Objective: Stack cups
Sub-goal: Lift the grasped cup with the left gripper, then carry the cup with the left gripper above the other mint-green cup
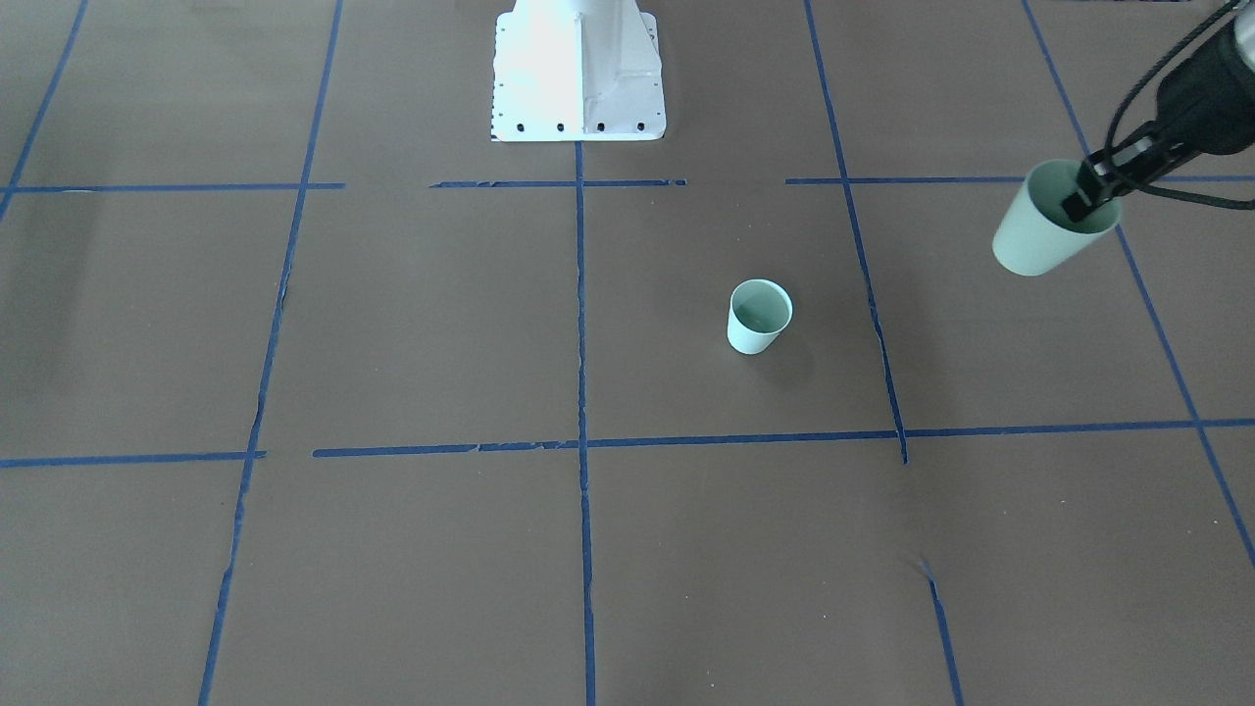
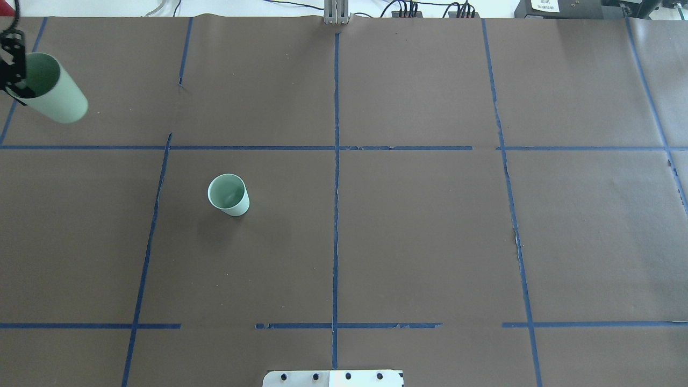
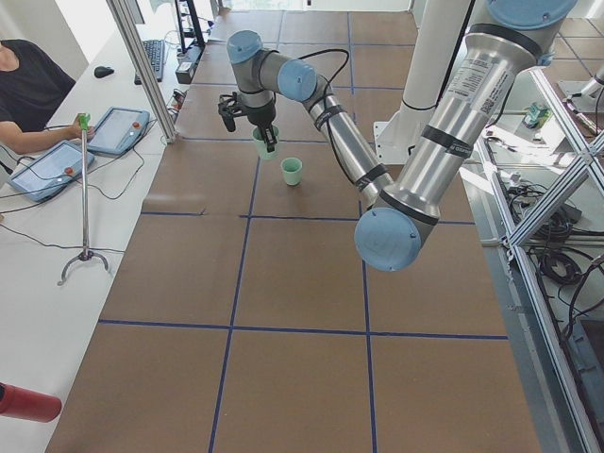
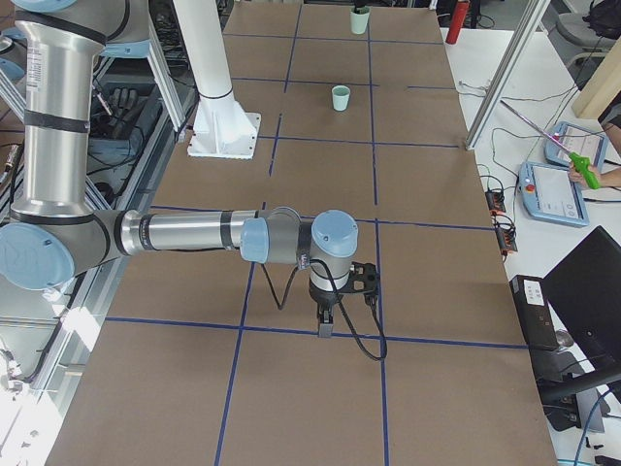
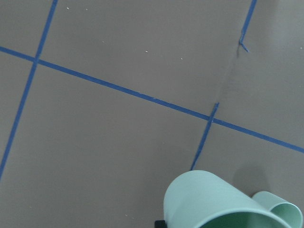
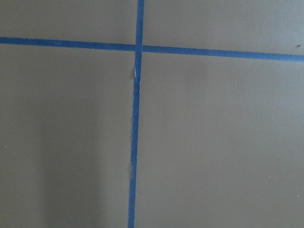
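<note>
One mint-green cup (image 1: 758, 316) stands upright on the brown table, rim up; it also shows in the overhead view (image 2: 228, 194) and the left side view (image 3: 292, 171). My left gripper (image 1: 1090, 192) is shut on the rim of the second cup (image 1: 1041, 233), one finger inside it. It holds the cup upright in the air, above and off to the side of the standing cup (image 2: 56, 98). The left wrist view shows the held cup (image 5: 209, 199) with the standing cup (image 5: 281, 212) low beside it. My right gripper (image 4: 326, 325) hangs over the table far from both cups; I cannot tell whether it is open or closed.
The white robot base (image 1: 578, 69) stands at the table's robot-side edge. Blue tape lines (image 2: 336, 215) grid the brown surface. A side table with tablets (image 3: 57, 165) and an operator lies beyond the far edge. A thin stand (image 3: 85, 189) stands there.
</note>
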`<state>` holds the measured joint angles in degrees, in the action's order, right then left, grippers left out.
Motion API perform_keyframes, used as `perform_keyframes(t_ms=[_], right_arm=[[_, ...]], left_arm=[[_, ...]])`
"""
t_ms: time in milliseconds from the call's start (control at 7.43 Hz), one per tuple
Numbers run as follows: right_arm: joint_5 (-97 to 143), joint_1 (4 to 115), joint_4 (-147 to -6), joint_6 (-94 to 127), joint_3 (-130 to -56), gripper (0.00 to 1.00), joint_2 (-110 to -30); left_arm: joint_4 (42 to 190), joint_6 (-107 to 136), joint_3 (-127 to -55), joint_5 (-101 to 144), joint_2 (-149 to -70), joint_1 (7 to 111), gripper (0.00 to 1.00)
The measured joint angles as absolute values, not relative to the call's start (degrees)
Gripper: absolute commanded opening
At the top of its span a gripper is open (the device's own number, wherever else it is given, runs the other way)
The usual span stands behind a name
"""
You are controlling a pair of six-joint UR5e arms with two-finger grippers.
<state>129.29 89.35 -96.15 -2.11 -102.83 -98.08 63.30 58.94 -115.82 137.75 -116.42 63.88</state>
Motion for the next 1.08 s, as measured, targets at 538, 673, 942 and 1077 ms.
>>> perform_keyframes(t_ms=[538, 673, 942, 1077], right_arm=[[129.3, 89.3, -96.2, -2.1, -102.8, 1.0, -98.1], [129.3, 89.3, -96.2, -2.1, -102.8, 1.0, -98.1], [129.3, 89.3, -96.2, -2.1, -102.9, 1.0, -98.2], [129.3, 89.4, -96.2, -2.1, -102.9, 1.0, -98.2]], left_arm=[[80.3, 74.8, -109.4, 134.2, -116.8, 52.5, 0.0], [82.7, 75.9, -107.8, 133.7, -116.8, 51.5, 0.0], [84.6, 76.5, -105.7, 133.1, -116.9, 50.0, 0.0], [85.7, 76.8, -104.8, 132.6, -116.9, 49.1, 0.0]])
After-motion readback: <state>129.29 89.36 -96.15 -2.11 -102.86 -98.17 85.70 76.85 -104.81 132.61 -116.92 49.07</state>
